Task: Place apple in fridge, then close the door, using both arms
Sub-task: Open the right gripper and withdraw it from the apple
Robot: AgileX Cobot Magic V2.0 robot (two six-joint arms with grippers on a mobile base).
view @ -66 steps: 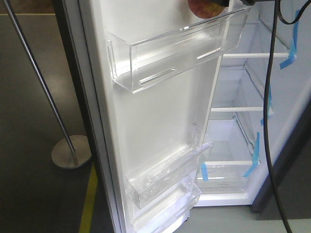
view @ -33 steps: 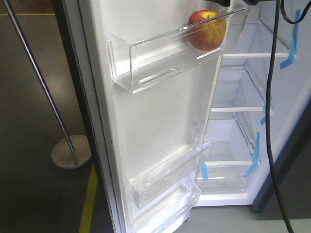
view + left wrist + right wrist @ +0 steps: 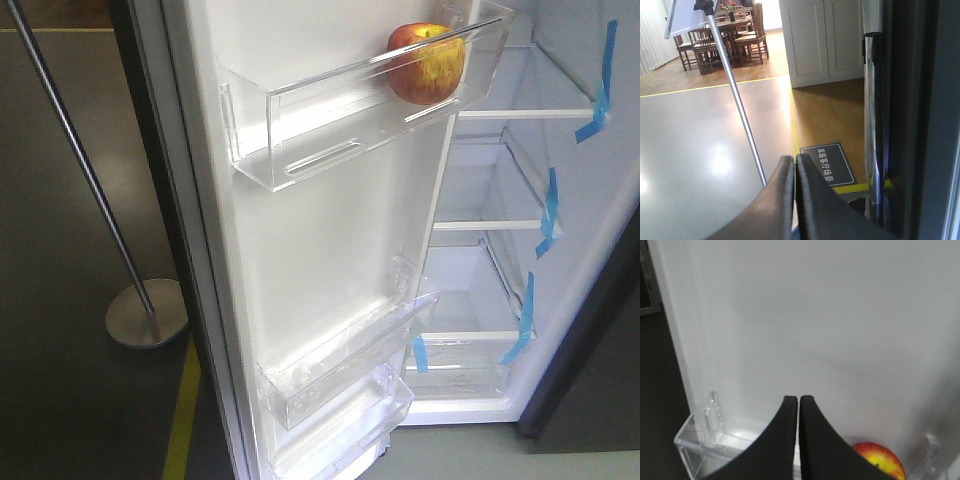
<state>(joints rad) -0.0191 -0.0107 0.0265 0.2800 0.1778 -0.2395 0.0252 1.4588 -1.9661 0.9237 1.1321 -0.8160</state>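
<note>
The red and yellow apple rests in the right end of the clear upper bin on the white inside of the open door. It also shows in the right wrist view, low right. The fridge stands open, with white inside, glass shelves and blue tape strips. My right gripper is shut and empty, above the bin and left of the apple. My left gripper is shut and empty, beside the dark door edge. Neither gripper shows in the front view.
A metal pole on a round base stands left of the door. A yellow floor line runs by the door's foot. Lower door bins jut out. In the left wrist view a dark floor sign lies ahead.
The apple was let go into the upper door bin. The gripper and its black cable rose out of the top of the front view.
</note>
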